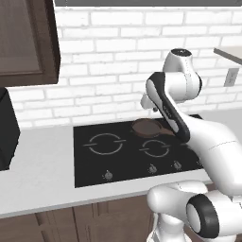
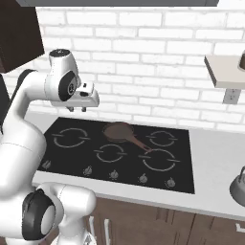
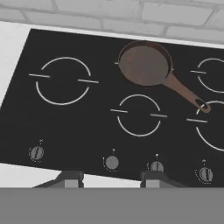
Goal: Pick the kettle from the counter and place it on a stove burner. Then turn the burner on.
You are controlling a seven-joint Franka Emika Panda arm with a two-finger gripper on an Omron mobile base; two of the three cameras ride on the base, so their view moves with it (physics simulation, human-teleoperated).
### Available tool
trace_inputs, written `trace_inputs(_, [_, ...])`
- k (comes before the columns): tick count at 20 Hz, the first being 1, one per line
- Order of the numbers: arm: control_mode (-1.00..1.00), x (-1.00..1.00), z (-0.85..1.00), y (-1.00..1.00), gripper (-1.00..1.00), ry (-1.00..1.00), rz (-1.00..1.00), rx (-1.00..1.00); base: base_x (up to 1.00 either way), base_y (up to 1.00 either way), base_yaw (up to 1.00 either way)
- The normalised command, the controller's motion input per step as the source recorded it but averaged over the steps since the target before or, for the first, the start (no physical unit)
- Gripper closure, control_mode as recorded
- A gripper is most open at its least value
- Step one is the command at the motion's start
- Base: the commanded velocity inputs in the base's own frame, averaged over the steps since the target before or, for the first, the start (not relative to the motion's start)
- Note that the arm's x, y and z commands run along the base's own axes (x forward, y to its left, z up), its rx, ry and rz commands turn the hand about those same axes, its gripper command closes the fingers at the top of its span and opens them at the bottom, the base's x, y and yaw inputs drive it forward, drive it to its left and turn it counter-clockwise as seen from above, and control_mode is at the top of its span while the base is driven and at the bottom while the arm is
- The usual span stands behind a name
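The small grey metal kettle (image 2: pixel 238 187) stands on the pale counter (image 2: pixel 215 162) at the far right, cut by the picture's edge, well to the right of the black cooktop (image 2: pixel 72 158). My gripper (image 2: pixel 77 109) hangs high over the cooktop's rear left part, fingers down, far from the kettle. In the hand view the gripper (image 3: pixel 111 177) is open, with nothing between its fingertips (image 3: pixel 70 177). Grey burner rings mark the glass: a wide one at the front right (image 2: pixel 159 160), a wide one at the left (image 3: pixel 63 81) and a smaller one in the middle (image 3: pixel 139 115).
A brown frying pan (image 2: pixel 119 130) sits at the cooktop's rear middle, its long handle pointing to the front right. Several knobs (image 3: pixel 112 162) line the front edge. A shelf (image 2: pixel 225 71) juts out at the upper right. A black appliance (image 1: pixel 7 127) stands at the far left.
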Motion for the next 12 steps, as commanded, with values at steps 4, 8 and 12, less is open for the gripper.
trace_inputs(4, [-1.00,-0.05,0.00,0.00,-1.00,0.00,0.00,0.00,0.00,0.00,0.00])
trace_inputs(8, [-1.00,-0.07,0.00,-0.07,-1.00,0.00,-0.01,0.00,0.00,0.00,0.00])
trace_inputs(12, [-1.00,-0.30,0.00,-0.79,-1.00,-0.10,0.00,0.00,0.00,0.00,0.00])
